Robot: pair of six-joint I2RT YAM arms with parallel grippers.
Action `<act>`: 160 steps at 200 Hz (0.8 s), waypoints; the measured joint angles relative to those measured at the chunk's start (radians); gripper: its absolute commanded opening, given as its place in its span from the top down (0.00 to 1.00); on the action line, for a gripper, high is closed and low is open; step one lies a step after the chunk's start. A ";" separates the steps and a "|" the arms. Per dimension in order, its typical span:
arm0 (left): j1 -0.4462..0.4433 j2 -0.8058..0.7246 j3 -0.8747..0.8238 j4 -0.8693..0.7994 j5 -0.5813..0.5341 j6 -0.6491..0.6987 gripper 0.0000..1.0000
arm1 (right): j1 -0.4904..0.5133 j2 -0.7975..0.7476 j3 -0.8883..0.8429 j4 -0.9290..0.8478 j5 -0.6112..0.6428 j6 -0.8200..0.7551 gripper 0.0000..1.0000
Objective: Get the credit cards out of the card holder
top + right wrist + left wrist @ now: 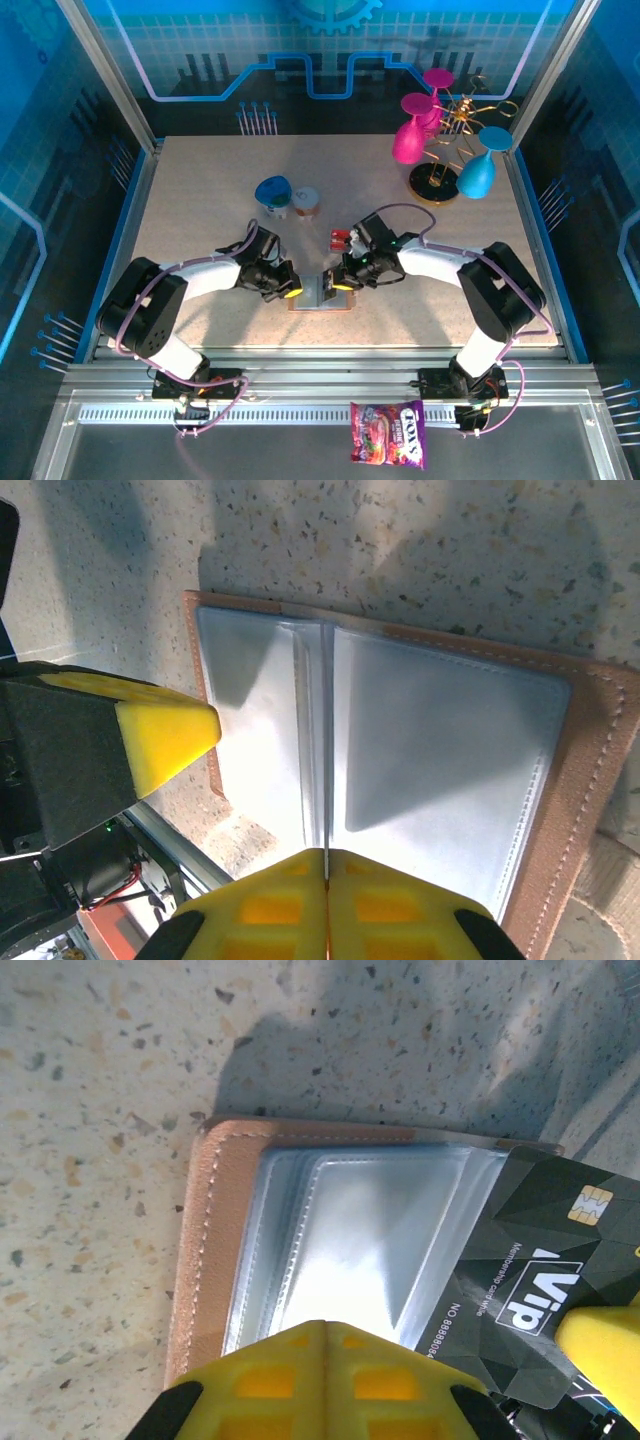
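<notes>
One card (540, 1250), stiff, light, slick, at the card holder's (200, 1240) 3 o'clock: your right gripper (326, 870) pinches its free end; left gripper (322, 1338) closed.

A: How are my arms sitting?
B: Both reach inward, low over the desk, elbows out. My left gripper (290, 292) has its fingers (300, 1370) pressed together. My right gripper (343, 285) faces it, close by, fingers (270, 905) pinched tight too.
</notes>
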 measured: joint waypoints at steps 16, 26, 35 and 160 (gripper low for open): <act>0.003 -0.018 0.006 -0.006 -0.002 0.000 0.93 | 0.000 -0.005 0.016 -0.024 0.005 -0.018 0.92; 0.008 -0.027 0.009 -0.008 -0.002 0.000 0.93 | 0.000 -0.006 0.032 -0.046 0.006 -0.031 0.93; 0.013 -0.034 0.014 -0.011 -0.003 0.000 0.93 | 0.000 -0.006 0.051 -0.070 0.010 -0.053 0.93; 0.133 -0.198 0.045 -0.081 -0.022 0.077 0.92 | -0.055 -0.019 0.416 -0.521 0.238 -0.549 0.99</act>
